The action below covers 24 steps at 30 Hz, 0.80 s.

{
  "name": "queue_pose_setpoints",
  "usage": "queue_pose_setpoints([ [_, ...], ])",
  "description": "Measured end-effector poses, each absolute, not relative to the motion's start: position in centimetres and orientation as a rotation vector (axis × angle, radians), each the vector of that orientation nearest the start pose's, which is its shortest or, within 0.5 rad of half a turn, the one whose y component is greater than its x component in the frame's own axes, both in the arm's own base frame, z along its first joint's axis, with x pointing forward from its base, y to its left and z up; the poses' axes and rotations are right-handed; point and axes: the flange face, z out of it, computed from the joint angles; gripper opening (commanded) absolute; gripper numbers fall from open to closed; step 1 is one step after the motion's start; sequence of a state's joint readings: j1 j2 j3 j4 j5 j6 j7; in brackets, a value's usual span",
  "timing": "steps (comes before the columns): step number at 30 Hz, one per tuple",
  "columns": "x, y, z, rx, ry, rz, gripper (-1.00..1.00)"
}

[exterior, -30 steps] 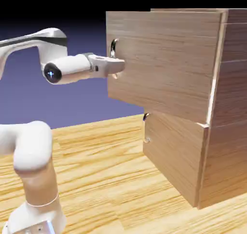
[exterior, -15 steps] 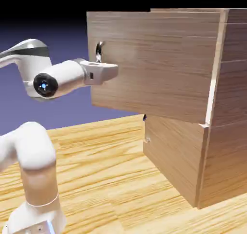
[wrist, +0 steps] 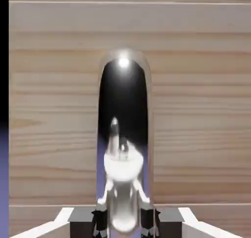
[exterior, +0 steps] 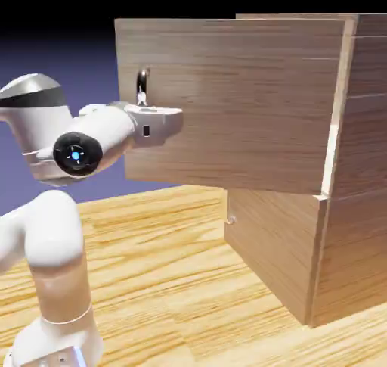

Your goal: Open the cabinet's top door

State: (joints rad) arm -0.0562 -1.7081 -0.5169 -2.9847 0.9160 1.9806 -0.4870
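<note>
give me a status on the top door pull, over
Gripper jaws shut on the silver handle. Top door swung well out from the cabinet, wider than a second ago; lower door shut. Nothing in the door's path.

One cabinet (exterior: 355, 169) stands on one bench (exterior: 166, 282). It has two doors: the top door (exterior: 227, 101) and a lower door (exterior: 272, 244). Two silver handles show, and one arm (exterior: 53, 237).

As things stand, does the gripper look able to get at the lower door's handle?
Probably not right now: the gripper is shut on the top door's handle, and the swung-out top door overhangs the lower door, whose handle barely shows beneath it.
</note>
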Motion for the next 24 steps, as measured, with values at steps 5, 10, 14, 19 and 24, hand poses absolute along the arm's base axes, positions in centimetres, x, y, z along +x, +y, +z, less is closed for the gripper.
queue_pose_setpoints([
  [5, 13.9, -10.3, 55.9, -1.642, -0.256, -0.978, -1.0],
  [10, 13.7, -13.9, 55.9, -1.613, -0.326, -0.91, -1.0],
  [14, 13.8, -18.5, 55.9, -1.579, -0.412, -0.825, -1.0],
  [19, 14.6, -23.6, 55.9, -1.537, -0.506, -0.729, -1.0],
  [24, 15.7, -27.9, 55.9, -1.498, -0.583, -0.647, 1.0],
])
